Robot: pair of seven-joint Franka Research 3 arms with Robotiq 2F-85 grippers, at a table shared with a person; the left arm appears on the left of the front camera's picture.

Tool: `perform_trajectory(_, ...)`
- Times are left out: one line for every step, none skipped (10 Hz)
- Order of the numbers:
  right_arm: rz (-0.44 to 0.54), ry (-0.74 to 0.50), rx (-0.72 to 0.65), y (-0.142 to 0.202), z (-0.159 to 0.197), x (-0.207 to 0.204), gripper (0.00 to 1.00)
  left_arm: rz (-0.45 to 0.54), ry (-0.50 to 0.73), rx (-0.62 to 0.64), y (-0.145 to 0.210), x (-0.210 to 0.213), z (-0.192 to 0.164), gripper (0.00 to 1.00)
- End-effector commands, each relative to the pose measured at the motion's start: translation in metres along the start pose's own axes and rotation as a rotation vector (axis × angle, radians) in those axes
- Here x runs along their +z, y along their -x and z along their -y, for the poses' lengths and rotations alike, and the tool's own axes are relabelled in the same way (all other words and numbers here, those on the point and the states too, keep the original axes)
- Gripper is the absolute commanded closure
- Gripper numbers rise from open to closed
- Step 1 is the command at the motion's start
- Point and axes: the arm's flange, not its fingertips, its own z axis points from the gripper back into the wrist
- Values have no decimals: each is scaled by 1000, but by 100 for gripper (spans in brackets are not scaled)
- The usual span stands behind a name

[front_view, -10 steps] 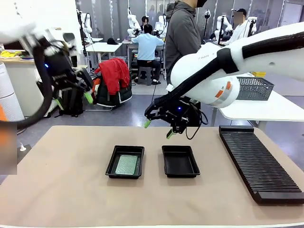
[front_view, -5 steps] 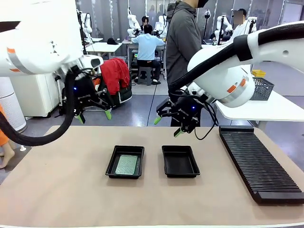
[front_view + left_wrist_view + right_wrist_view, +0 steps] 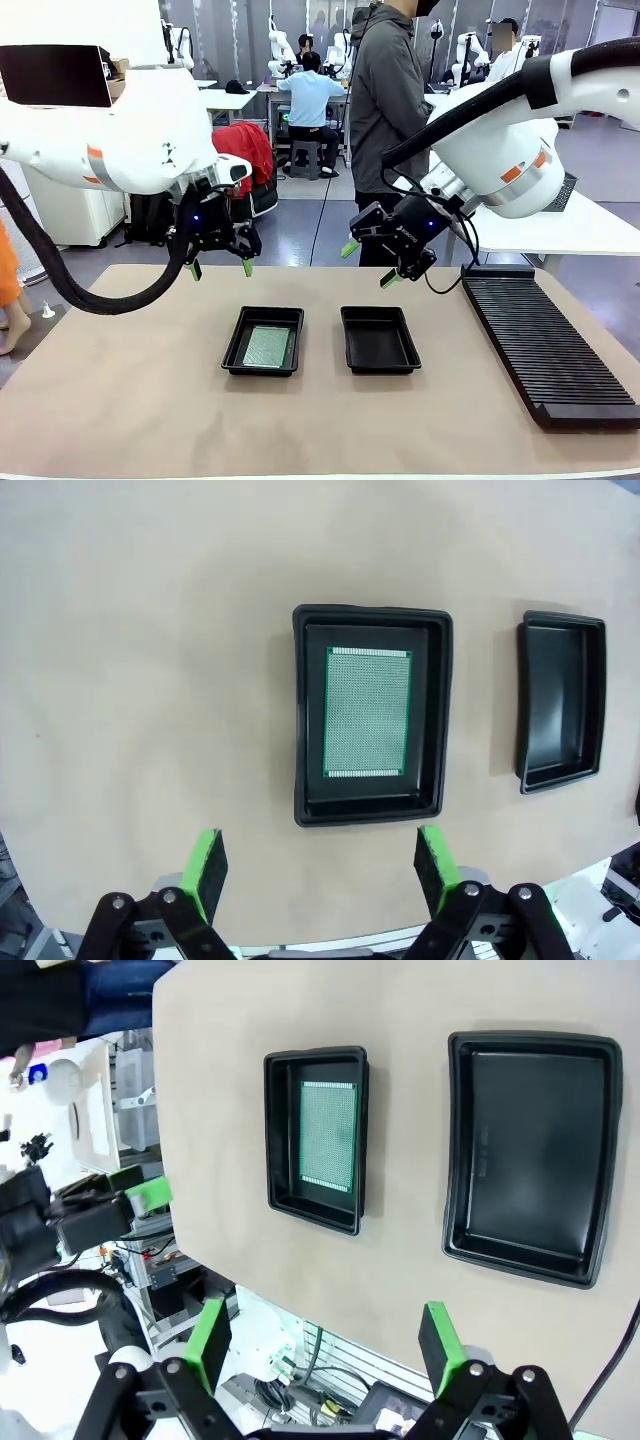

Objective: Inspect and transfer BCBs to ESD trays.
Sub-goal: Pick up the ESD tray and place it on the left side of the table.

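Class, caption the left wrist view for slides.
Open left gripper faces tray holding green board, beside an empty tray.

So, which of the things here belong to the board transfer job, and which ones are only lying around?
Part of the job:
- PCB, lying flat in the left ESD tray
- right ESD tray, empty
- left gripper and right gripper, both open, holding nothing

Only lying around:
- black slotted rack, to the right of the trays
- red jacket, in the background

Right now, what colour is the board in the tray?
The board is green, finely dotted; best in the left wrist view.
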Motion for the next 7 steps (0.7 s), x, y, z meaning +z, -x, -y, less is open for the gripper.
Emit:
perform_trajectory(-14, -64, 3, 7, 18, 2, 0, -9, -37, -16, -13, -15, 10, 0)
perform_trajectory(-19, -78, -3, 8, 23, 2, 0, -5, -52, -29, -18, -24, 11, 0)
perform_trajectory(-24, -97, -1, 9, 27, 1, 0, -3, -58, -57, -23, -33, 12, 0)
perform_trajectory(-8, -32, -14, 1, 11, 1, 0, -12, -57, -76, -28, -44, 12, 0)
perform_trajectory(-8, -32, -14, 1, 11, 1, 0, -18, -59, -81, -32, -56, 11, 0)
perform_trajectory(-8, -32, -14, 1, 11, 1, 0, -22, -60, -86, -35, -65, 10, 0)
perform_trajectory(-8, -32, -14, 1, 11, 1, 0, -34, -50, -100, -36, -76, 9, 0)
